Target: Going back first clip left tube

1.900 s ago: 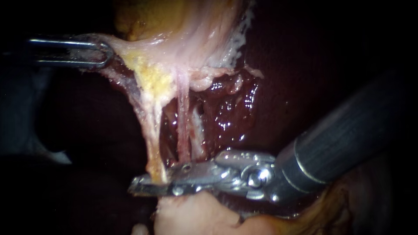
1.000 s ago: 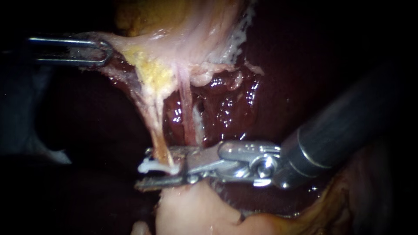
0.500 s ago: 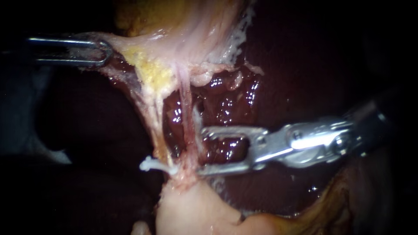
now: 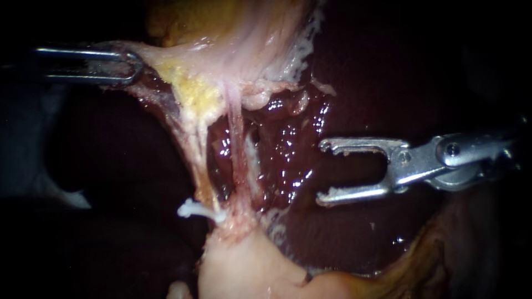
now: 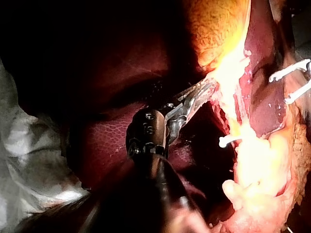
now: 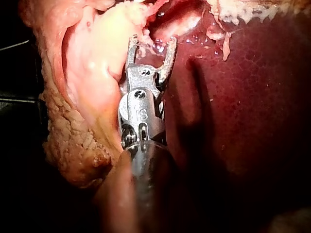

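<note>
The left tube (image 4: 195, 149), a thin yellowish strand, is running from the stretched fatty tissue (image 4: 194, 94) on the far side to a pale mound (image 4: 244, 266) on the near side. A white clip (image 4: 194, 209) is sitting across its near end, with its free tail pointing left. Just to its right the right tube (image 4: 235, 138), pinker and thinner, is hanging taut in front of the wet liver (image 4: 288, 149). Both strands are looking soft, slick and easy to tear, so I judge that any further hold should go squarely across the left tube, a little farther along than the clip, without pulling along its length. The right instrument (image 4: 323, 172) is hanging well to the right of both tubes over the liver, its jaws standing apart with nothing between them. The left instrument (image 4: 126, 66) is clamping a fold of pale tissue (image 4: 152, 58) at the far left, drawing the tubes tight. No tray or dish is showing, and the clip is enclosing the left tube.
</note>
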Controlling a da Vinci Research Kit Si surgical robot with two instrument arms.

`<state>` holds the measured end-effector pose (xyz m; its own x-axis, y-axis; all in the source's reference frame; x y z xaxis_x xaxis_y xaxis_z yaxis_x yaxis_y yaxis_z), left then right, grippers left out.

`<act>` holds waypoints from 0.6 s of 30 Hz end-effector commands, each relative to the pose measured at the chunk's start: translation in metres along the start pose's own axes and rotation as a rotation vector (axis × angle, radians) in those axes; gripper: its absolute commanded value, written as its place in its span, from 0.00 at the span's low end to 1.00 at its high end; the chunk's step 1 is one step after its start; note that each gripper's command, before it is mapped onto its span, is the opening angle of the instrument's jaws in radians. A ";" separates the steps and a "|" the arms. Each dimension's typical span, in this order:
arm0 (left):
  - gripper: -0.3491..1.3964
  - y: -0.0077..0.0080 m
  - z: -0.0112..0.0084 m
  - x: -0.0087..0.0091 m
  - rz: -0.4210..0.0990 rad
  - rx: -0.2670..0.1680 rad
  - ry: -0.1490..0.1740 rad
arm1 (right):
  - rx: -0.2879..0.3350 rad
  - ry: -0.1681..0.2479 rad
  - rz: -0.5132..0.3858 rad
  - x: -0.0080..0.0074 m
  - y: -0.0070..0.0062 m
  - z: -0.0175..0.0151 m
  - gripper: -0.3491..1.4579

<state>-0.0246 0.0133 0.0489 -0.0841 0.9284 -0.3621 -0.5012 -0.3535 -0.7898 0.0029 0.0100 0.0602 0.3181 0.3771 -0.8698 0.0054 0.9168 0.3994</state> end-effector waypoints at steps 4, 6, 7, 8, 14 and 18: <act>0.00 -0.0001 0.0014 -0.0002 0.000 0.007 0.004 | 0.000 0.000 0.001 0.0000 -0.0001 0.0000 0.47; 0.00 -0.0001 0.0021 -0.0003 -0.006 0.005 0.003 | 0.000 0.000 0.001 0.0000 -0.0001 0.0000 0.47; 0.00 -0.0001 0.0025 -0.0004 0.001 0.004 0.004 | 0.000 0.000 0.001 0.0000 -0.0001 0.0000 0.47; 0.00 -0.0002 0.0030 -0.0006 0.002 0.004 0.004 | 0.000 0.000 0.001 0.0000 -0.0001 0.0000 0.47; 0.00 -0.0005 0.0052 -0.0017 0.010 -0.005 -0.002 | 0.000 0.000 0.001 -0.0001 -0.0001 0.0000 0.47; 0.00 -0.0008 0.0054 -0.0018 0.012 -0.004 -0.004 | 0.000 0.000 0.001 -0.0001 -0.0001 0.0000 0.47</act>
<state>-0.0287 0.0125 0.0529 -0.0928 0.9246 -0.3693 -0.4962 -0.3646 -0.7880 0.0029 0.0099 0.0602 0.3184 0.3776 -0.8695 0.0051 0.9165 0.3999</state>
